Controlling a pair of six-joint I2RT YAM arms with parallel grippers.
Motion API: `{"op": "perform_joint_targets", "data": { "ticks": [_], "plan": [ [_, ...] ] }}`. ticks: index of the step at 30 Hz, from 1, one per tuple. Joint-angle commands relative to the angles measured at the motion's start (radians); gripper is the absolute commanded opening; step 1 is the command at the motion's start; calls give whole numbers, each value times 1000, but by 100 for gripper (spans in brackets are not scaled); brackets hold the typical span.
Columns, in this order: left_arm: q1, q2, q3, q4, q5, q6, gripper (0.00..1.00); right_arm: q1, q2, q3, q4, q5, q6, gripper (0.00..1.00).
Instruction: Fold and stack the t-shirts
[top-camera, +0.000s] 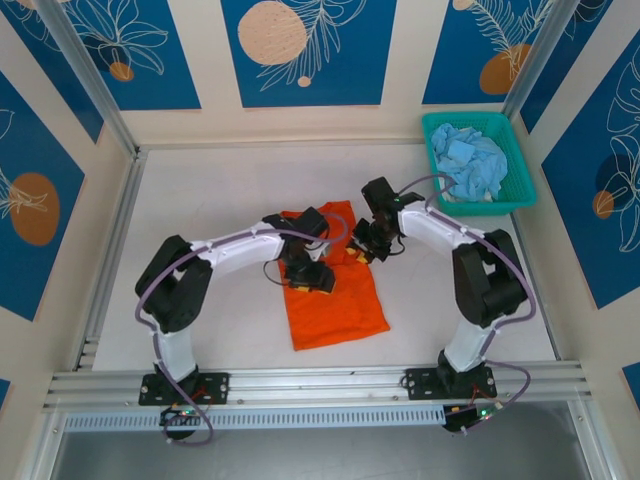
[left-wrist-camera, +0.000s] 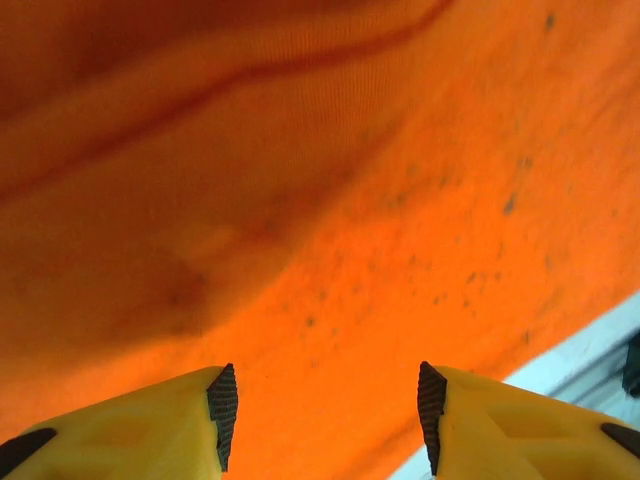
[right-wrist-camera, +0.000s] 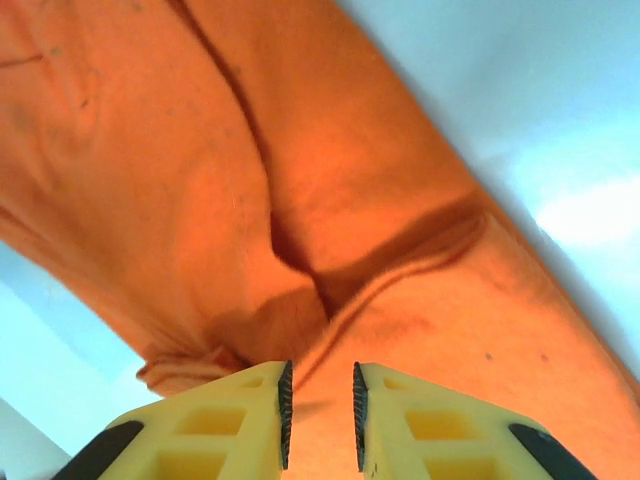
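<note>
Where the white table (top-camera: 220, 190) spreads between the blue-patterned walls, both arms bend inward from their bases at the near edge and meet over its middle. The left arm (top-camera: 235, 250) folds at a dark elbow on the left and runs its white forearm rightward. The right arm (top-camera: 450, 235) rises to a dark elbow on the right and stretches leftward, wrist tipped down.

Below them the orange t-shirt (top-camera: 335, 305) lies flat as a long oblong, creased and bunched at its far end. At the far right corner sits a teal mesh basket (top-camera: 470, 120) heaped with crumpled pale blue t-shirts (top-camera: 470, 165).

The left gripper (top-camera: 310, 278) hangs over the shirt's upper left part; from its wrist the yellow fingers (left-wrist-camera: 325, 390) stand wide apart above the orange cloth (left-wrist-camera: 350, 200), gripping nothing. The right gripper (top-camera: 365, 250) sits at the shirt's upper right edge. Its fingers (right-wrist-camera: 320, 390) show a narrow slit just over a fold (right-wrist-camera: 330, 290); whether cloth is pinched I cannot tell.
</note>
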Motion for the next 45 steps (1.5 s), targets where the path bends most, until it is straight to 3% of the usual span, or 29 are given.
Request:
{"op": "perform_joint_targets", "data": {
  "ticks": [1,11,18,21,24,28,30,33,37,45],
  "plan": [
    [31,35,60,0,-50,-9,52,-7,-46,-65,-6,-10,-34,27],
    [137,75,-34,-12,-108,-6,51,-39,90,-122,55,-63,-20,25],
    [178,27,-111,-6,-133,-17,51,-65,93,-145,56,-85,-13,25],
    [192,-5,-103,-25,-136,-13,51,-67,47,-159,64,-92,-5,30],
    [206,-58,-73,-65,-157,-6,54,-67,-33,-172,52,-81,-8,43],
    [214,-161,-57,-114,-171,-17,71,-66,-167,-221,-9,-35,-41,51],
    [214,-227,-93,-112,-136,-39,74,-61,-243,-262,-43,-23,-58,53],
    [208,-328,-199,-85,-21,-102,74,-37,-351,-338,-101,-15,-72,56],
    [164,-444,-410,36,146,-265,63,7,-422,-426,-164,-30,-71,57],
    [-1,-593,-680,265,137,-631,61,61,-487,-551,-157,56,19,56]
  ]
}}
